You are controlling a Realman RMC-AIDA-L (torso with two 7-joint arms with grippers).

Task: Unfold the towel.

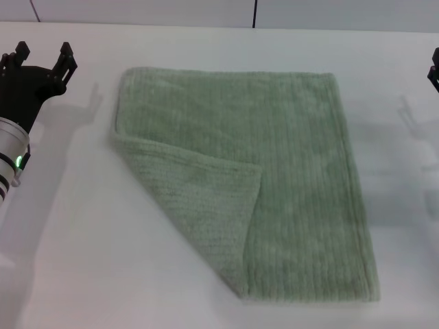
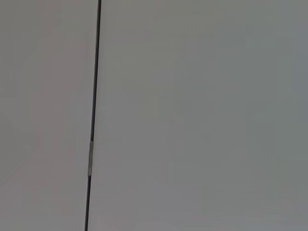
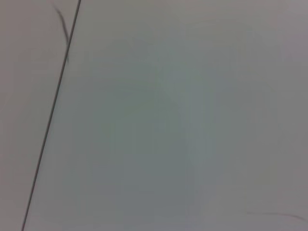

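Observation:
The pale sage-green towel (image 1: 274, 171) lies flat on the white table (image 1: 82, 260) in the head view. Its near-left corner is folded over onto the cloth as a triangular flap (image 1: 199, 199). My left gripper (image 1: 42, 56) hovers at the far left, well clear of the towel, with its black fingers spread apart and nothing between them. Only a sliver of my right gripper (image 1: 434, 68) shows at the right edge. Both wrist views show only a plain pale surface crossed by a dark seam.
The table's far edge meets a pale wall with a dark vertical seam (image 1: 254, 14). Bare white tabletop surrounds the towel on the left, right and near sides.

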